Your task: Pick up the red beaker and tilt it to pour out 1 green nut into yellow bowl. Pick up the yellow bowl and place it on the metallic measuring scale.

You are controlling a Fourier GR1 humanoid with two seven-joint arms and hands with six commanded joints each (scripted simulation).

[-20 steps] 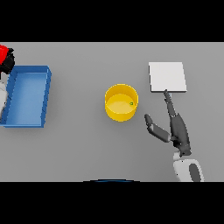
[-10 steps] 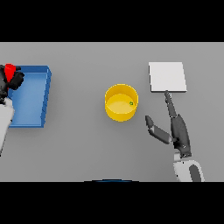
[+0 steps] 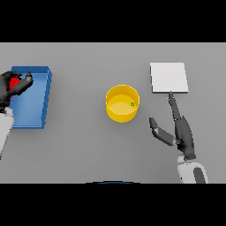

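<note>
Meanwhile, yellow bowl (image 3: 122,104) sits apart from scale (image 3: 169,77) edge and right robot hand (image 3: 178,129).

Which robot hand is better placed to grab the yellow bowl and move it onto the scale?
Probably the right robot hand: it lies open beside the yellow bowl, just below the scale. The left robot hand is curled round the red beaker over the blue tray.
</note>
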